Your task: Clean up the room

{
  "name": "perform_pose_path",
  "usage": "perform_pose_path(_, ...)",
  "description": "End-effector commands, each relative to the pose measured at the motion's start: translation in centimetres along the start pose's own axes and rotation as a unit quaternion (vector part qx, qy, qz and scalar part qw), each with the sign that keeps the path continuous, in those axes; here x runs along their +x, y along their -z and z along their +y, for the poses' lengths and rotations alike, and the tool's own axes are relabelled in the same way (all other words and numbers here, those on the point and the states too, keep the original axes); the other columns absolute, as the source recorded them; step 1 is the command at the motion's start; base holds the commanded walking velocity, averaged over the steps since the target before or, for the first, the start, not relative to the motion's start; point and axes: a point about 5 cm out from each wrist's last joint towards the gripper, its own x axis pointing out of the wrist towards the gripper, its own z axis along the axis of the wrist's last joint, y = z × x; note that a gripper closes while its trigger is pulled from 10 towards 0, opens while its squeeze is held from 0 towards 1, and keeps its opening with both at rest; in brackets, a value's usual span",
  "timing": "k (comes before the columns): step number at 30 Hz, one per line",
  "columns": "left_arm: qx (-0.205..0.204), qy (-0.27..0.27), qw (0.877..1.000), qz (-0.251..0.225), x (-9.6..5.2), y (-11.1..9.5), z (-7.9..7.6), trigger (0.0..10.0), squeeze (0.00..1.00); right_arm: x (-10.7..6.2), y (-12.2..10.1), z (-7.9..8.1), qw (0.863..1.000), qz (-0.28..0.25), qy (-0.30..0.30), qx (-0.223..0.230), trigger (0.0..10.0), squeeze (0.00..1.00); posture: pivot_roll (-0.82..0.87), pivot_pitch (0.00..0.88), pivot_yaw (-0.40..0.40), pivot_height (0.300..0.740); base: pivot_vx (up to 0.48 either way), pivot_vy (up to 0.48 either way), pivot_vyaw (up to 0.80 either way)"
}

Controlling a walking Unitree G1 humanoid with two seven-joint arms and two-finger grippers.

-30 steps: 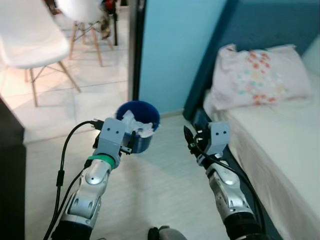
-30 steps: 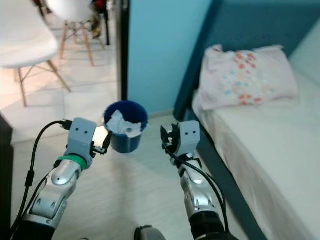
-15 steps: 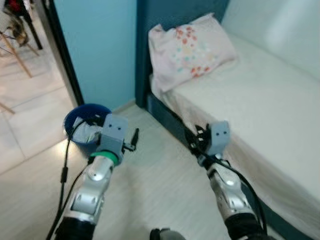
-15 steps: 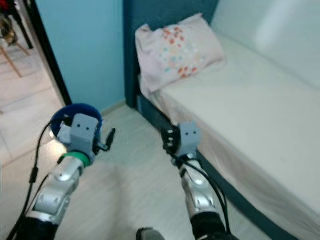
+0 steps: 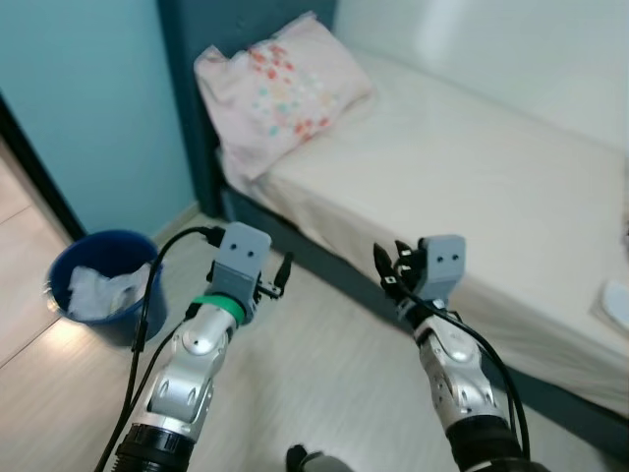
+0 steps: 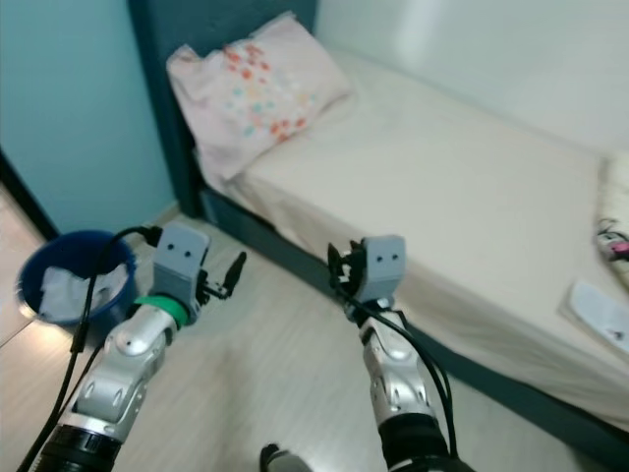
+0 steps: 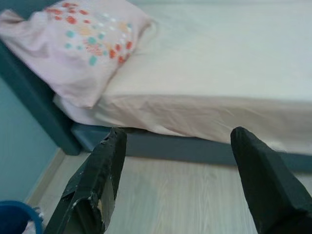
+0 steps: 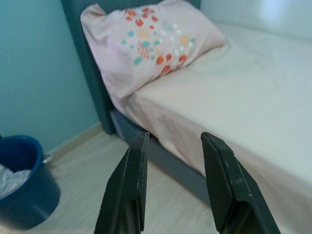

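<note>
Pale wood floor [image 5: 314,383], teal wall [image 5: 79,88] on the left, and a bed [image 5: 472,167] with a cream sheet running far to right. A pink pillow [image 5: 275,84] with coloured dots sits at its far end. The blue bin [image 5: 103,285] stuffed with white paper is on the floor at left, near the wall. Both arms are raised over the floor: left gripper [image 7: 178,185] with fingers wide apart, right gripper [image 8: 173,183] parted too, both empty.
</note>
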Motion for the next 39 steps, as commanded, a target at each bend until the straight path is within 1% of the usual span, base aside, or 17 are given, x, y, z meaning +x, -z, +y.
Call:
perform_pose_path(1, -0.001, 0.008, 1.000, 0.009, -0.12, 0.56, -0.38, 10.0, 0.00, -0.39, 0.69, -0.27, 1.000, 0.015, 0.008, 0.008, 10.0, 0.00, -0.05, 0.064, 0.002, 0.713, 0.000, 0.000, -0.80)
perform_pose_path(12, 0.002, 0.011, 1.000, 0.005, 0.00, 0.49, -0.50, 10.0, 0.00, -0.39, 0.65, -0.49, 1.000, 0.015, 0.011, 0.010, 10.0, 0.00, -0.05, 0.063, 0.000, 0.713, 0.000, 0.000, -0.80)
perform_pose_path(15, 0.007, 0.005, 1.000, 0.002, 0.03, 0.47, -0.41, 10.0, 0.00, -0.40, 0.60, -0.55, 1.000, 0.014, 0.012, 0.004, 10.0, 0.00, -0.05, 0.063, -0.001, 0.713, 0.000, 0.000, -0.80)
perform_pose_path(19, 0.011, -0.004, 1.000, -0.002, 0.08, 0.46, -0.24, 10.0, 0.00, -0.34, 0.49, -0.34, 1.000, 0.011, 0.008, -0.007, 10.0, 0.00, -0.05, 0.063, -0.004, 0.713, 0.000, -0.425, 0.00)
perform_pose_path(39, 0.011, -0.008, 1.000, -0.002, 0.16, 0.63, -0.24, 10.0, 0.00, -0.36, 0.46, -0.28, 1.000, 0.010, 0.005, -0.007, 10.0, 0.00, -0.05, 0.066, -0.005, 0.713, 0.000, -0.450, 0.00)
